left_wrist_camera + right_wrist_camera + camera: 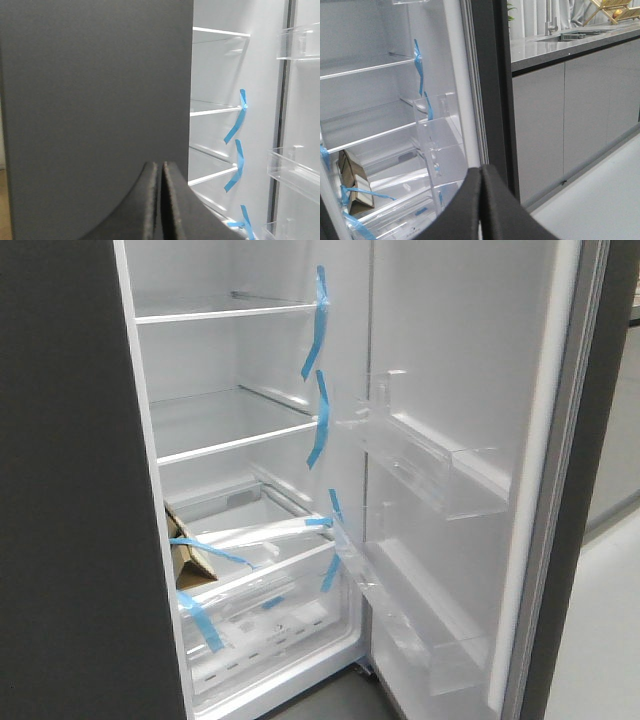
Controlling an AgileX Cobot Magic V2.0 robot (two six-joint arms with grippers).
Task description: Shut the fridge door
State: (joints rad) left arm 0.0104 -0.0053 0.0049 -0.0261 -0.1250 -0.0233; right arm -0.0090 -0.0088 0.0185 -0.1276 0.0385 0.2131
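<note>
Two grippers show only in their own wrist views, and both are clenched on nothing: the left gripper (pixel 161 200) has its dark jaws pressed flat together with just a thin seam between them, and the right gripper (pixel 481 205) looks the same. Neither touches the fridge.

In the front view the fridge door (pixel 470 440) stands wide open, filling the side from 12 to 5 o'clock. Its white lining faces the camera, with an upper clear bin (pixel 440 465) near 3 o'clock of centre and a lower clear bin (pixel 420 625) toward 5 o'clock. A grey edge strip (pixel 560 480) runs down the door's outer edge, with the dark outer skin just beyond it. At 9 o'clock a plain dark grey panel (pixel 70 490) covers the whole left side and is shut.

Between panel and door lies the fridge interior (pixel 230 350). Glass shelves (pixel 235 440) cross it at 11 and 10 o'clock, and clear drawers (pixel 265 625) sit low at 7 o'clock. Blue tape strips (pixel 318 325) hang at the shelf ends and across the drawer fronts. A brown cardboard box (pixel 190 550) lies tilted in the upper drawer, behind a strip of tape.

From the right wrist view the door's dark edge (pixel 492 85) rises directly above the clenched jaws, with pale glossy cabinet fronts (pixel 570 115) toward 3 o'clock under a grey countertop (pixel 555 45). A wooden rack (pixel 612 9) stands at 1 o'clock, and pale floor (pixel 600 200) spreads at 4 o'clock.
</note>
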